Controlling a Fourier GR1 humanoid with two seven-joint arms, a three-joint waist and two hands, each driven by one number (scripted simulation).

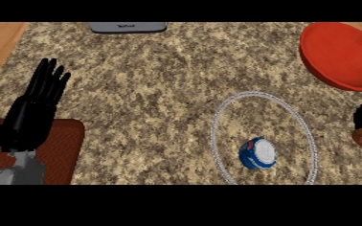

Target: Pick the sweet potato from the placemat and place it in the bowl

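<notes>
now my left hand (32, 110) rests open over the dark brown placemat (63, 146); my right hand (358, 117), just below the round red bowl (332, 52), shows too little to tell.

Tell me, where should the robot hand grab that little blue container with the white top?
Best to take the blue container by its blue sides, coming down from above. It seems to stand nearly upright with its white top facing up. It sits inside the clear dish, whose rim rings it all round, so a sideways approach would likely meet that rim.
</notes>
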